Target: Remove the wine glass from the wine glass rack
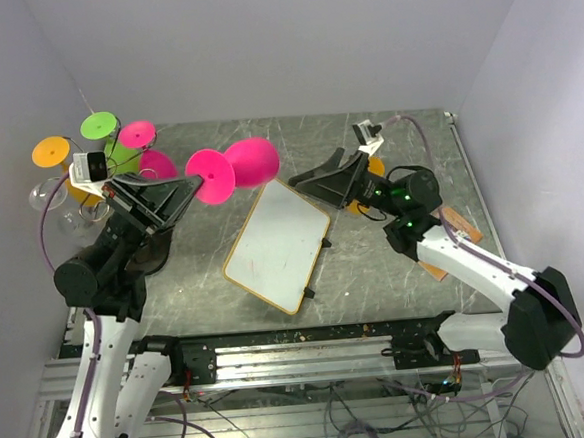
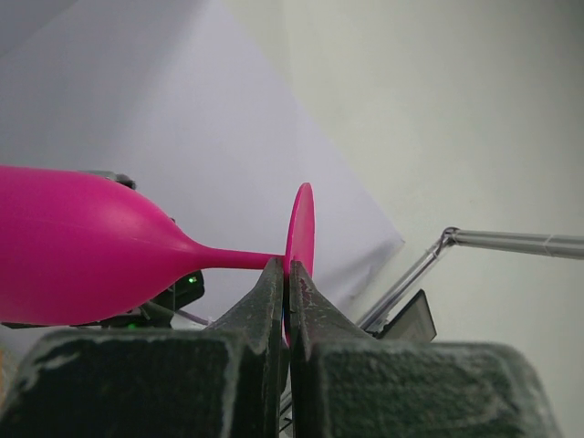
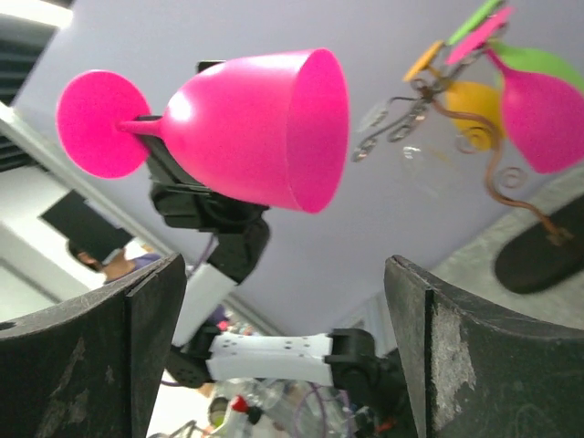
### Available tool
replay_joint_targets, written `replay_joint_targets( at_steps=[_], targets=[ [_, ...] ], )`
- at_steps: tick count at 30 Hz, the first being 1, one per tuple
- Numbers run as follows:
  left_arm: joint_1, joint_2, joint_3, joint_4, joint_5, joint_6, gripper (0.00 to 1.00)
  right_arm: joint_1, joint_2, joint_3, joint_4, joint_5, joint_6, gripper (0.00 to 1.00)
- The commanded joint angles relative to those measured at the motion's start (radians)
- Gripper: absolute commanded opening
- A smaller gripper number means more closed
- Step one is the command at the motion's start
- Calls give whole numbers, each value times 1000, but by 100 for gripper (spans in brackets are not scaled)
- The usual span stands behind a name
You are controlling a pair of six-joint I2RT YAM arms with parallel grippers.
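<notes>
**Q:** What sort of place is shown?

**A:** A robotics laboratory, arranged as an enclosed test cell.

**Q:** On what evidence?

**A:** A left arm [image 1: 95, 343] and a right arm [image 1: 476, 266] are bolted to a metal rail [image 1: 311, 353] at the near edge of a grey worktop [image 1: 367, 284]. Loose cables [image 1: 376, 414] hang beneath the rail. Plain white panels [image 1: 260, 41] close off three sides. Household items present: a wine glass rack [image 3: 538, 260] and a pink wine glass [image 1: 248, 164].

Overhead camera looks down on the table [image 1: 376, 273]; both wrist cameras closely share the pink wine glass [image 3: 265, 128].
</notes>
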Motion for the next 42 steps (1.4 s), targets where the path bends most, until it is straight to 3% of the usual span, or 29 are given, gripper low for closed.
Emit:
replay_joint_targets(
  at_steps=[1, 5, 13, 19, 23, 31, 34, 39, 42],
  targets=[
    [-4, -37, 1, 121, 17, -56, 7, 73, 85, 89, 284, -47, 111, 85],
    [-4, -42, -15, 165, 15, -102, 7, 108, 160, 147, 399, -44, 133, 81],
    [-4, -61, -35, 176, -2, -142, 7, 113, 167, 187, 383, 5, 104, 80],
    [-4, -42, -55, 235, -17, -181, 7, 151, 164, 215, 487, 17, 173, 60],
    [-4, -16, -78, 304, -31, -209, 7, 207, 153, 223, 517, 51, 194, 56],
    [-4, 21, -64, 313, -19, -187, 8, 227, 122, 201, 566, 89, 218, 16],
    [-4, -3, -73, 248, -25, -145, 19, 226, 85, 159, 537, 106, 173, 0],
    [-4, -78, -90, 44, -43, -34, 51, 225, 3, 131, 385, 146, 62, 0],
    [-4, -108, -84, -59, -50, 54, 71, 225, -76, 134, 164, 214, -29, 0]
  ],
)
